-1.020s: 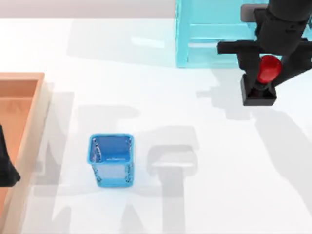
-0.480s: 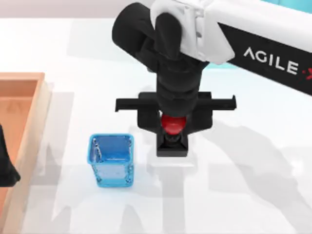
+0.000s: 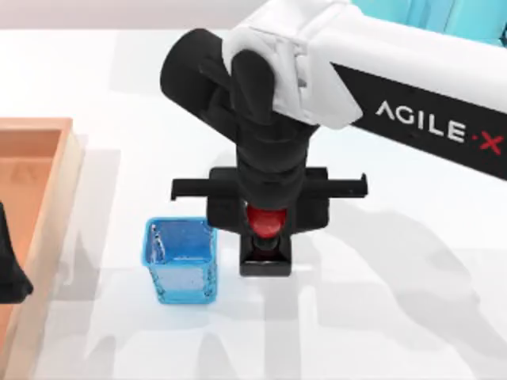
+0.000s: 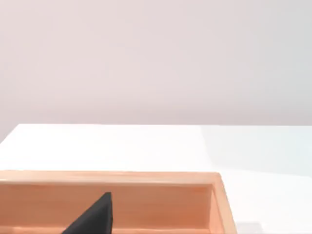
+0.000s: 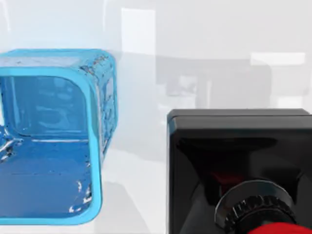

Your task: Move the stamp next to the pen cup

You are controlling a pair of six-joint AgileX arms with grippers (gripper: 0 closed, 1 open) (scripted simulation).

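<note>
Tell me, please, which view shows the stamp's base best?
The right wrist view: the stamp has its black base filling the foreground beside the cup. The top view shows its red knob and base edge under the right gripper.

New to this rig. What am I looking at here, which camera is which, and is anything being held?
This is a rendered scene of two AgileX arms at a white table. One picture looks down from above; the other two come from cameras on each arm's wrist.

In the top view, the right gripper is over the table's middle, its jaws closed on the red knob of the stamp, a small black block. The stamp is just right of the pen cup, a see-through blue cup, with a narrow gap between them. The right wrist view shows the same pair up close.

The left gripper sits parked at the left edge, over a wooden tray, which the left wrist view also shows. A cyan shelf unit stands at the back right.
</note>
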